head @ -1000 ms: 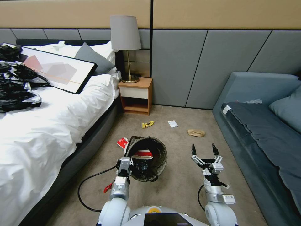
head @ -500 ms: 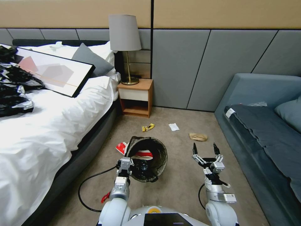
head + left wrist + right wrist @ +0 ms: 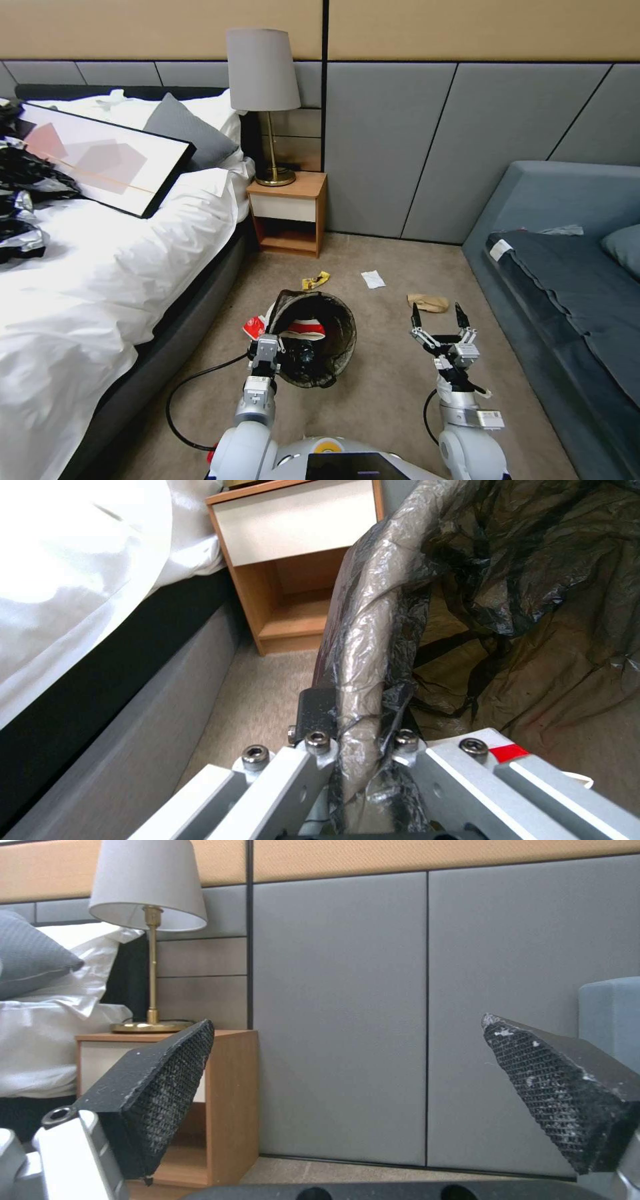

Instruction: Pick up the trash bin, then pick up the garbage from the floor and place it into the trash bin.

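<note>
Trash bin (image 3: 313, 337), small round white plastic with a black bag liner: you have it held off the beige carpet (image 3: 393, 407), tilted with its mouth facing up toward your head camera. Your left gripper (image 3: 267, 352) is clamped on the left rim of the bin; in the left wrist view you see the fingers (image 3: 313, 712) pinching the liner-wrapped rim (image 3: 367, 645) from both sides. Inside the bin sits a red-and-white snack packet (image 3: 308, 328). Another red-and-white packet (image 3: 253, 327) lies on the carpet just beside the bin, on its bed side. Past the bin, toward the wooden nightstand (image 3: 288, 213), you see a yellow wrapper (image 3: 315, 281), a white paper scrap (image 3: 373, 279) and a crumpled brown paper bag (image 3: 428, 303), all on the carpet and well apart from the bin. Your right gripper (image 3: 437, 319) hangs to the right of the bin, above the carpet, just short of the brown bag, jaws spread wide with nothing between them; the right wrist view shows both black pads (image 3: 167, 1080) far apart. White-sheeted bed (image 3: 100, 267) is left of the bin, grey-blue sofa (image 3: 573, 280) right of it.
</note>
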